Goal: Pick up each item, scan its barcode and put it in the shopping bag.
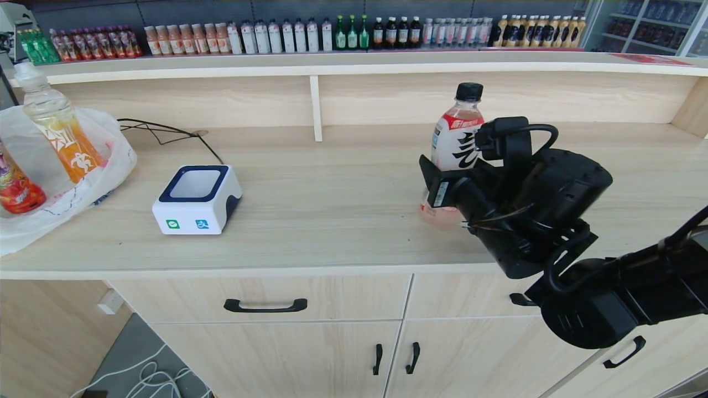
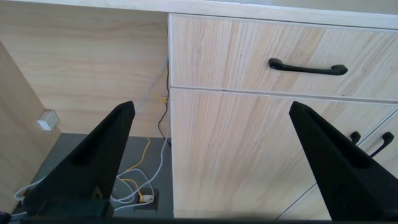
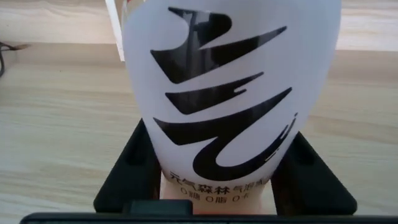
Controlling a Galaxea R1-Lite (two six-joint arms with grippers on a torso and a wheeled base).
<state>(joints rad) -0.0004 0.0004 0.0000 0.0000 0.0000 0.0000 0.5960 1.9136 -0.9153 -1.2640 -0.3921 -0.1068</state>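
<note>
The right gripper (image 1: 447, 190) pinches the lower body of the bottle (image 1: 459, 138), one finger on each side. The bottle stands upright on the counter (image 1: 332, 210), long axis vertical. Well off to the gripper's left sits the scanner (image 1: 196, 199) and, farther that way, the shopping bag (image 1: 119, 160).

Head: high, down onto counter (image 1: 332, 210). Right wrist: close on bottle (image 3: 230, 93), shared with head. Left wrist: facing drawer (image 2: 249, 56).
</note>
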